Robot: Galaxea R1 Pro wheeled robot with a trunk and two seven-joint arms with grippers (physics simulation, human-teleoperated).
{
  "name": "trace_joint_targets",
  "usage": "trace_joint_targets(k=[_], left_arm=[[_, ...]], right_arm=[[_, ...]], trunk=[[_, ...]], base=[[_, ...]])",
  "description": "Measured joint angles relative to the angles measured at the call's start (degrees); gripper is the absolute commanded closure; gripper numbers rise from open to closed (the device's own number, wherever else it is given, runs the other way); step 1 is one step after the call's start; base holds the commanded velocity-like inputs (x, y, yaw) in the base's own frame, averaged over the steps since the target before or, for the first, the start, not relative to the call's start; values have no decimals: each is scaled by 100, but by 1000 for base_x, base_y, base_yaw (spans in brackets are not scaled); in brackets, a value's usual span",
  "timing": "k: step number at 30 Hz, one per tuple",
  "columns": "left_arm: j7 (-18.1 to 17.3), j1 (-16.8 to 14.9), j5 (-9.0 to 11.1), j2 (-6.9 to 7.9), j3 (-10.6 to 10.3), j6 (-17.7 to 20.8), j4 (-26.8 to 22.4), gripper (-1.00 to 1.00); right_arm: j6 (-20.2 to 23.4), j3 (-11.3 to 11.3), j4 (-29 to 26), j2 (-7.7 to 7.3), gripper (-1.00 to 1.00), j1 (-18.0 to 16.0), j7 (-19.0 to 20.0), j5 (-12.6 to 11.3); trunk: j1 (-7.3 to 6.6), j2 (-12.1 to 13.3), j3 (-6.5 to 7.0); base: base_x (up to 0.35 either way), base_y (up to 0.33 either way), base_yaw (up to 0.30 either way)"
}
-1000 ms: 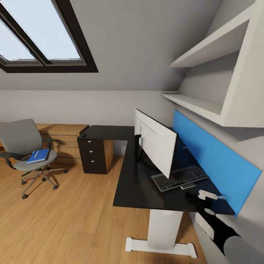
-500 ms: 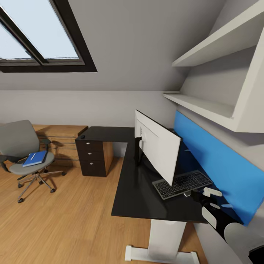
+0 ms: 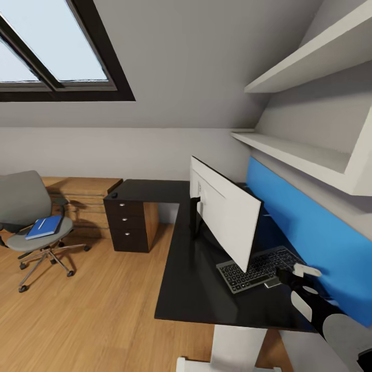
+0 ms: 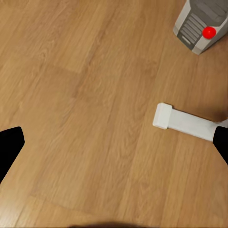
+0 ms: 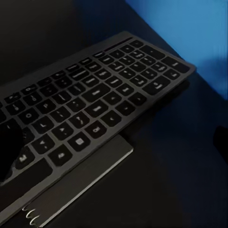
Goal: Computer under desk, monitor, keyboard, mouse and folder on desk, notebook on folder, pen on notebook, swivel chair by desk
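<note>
On the black surface [image 3: 196, 279], the keyboard [image 3: 258, 268] lies beside the monitor [image 3: 227, 217]. Left hand [image 4: 114, 156] gapes wide above floor; right hand's [image 3: 289, 276] spread I cannot tell.

A skylight [image 3: 51, 57] with a dark frame sits in the sloped grey ceiling. Two white shelves [image 3: 310, 67] run along the wall, one above the other, and below them a blue panel [image 3: 310, 232] lines the same wall. A dark drawer unit [image 3: 124, 225] with three drawers stands on the wooden floor [image 3: 93, 310], and beside it is a light wooden dresser [image 3: 85, 201] against the far wall.
</note>
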Motion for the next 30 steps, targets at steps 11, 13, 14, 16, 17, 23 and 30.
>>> trace_joint_targets(k=[11,13,14,16,17,23,30], left_arm=[[-1,0,0,0,-1,-11,1,-100],[0,0,0,5,5,-11,0,-100],[0,0,0,6,6,-11,0,-100],[0,0,0,7,7,-11,0,-100],[0,0,0,8,7,-11,0,-100],[0,0,0,42,9,-11,0,-100],[7,0,7,125,23,-11,-6,-100]], right_arm=[[-24,-99,-10,-202,-100,-1,-7,0],[-25,-115,-16,-253,-100,0,-6,0],[-25,-117,-16,-263,-100,0,-6,0],[-25,-121,-17,-286,-100,0,-6,0],[-25,-123,-18,-291,-100,0,-6,0],[-25,-130,-18,-346,-100,0,-6,0],[-31,-131,-19,-364,-100,0,-6,0]], trunk=[[0,0,0],[1,0,0],[1,0,0],[1,0,0],[1,0,0],[0,0,0],[1,1,0]], base=[[119,-67,0],[52,-37,0],[37,-26,0],[72,-34,0],[169,-51,0],[177,-42,0],[58,-8,0]])
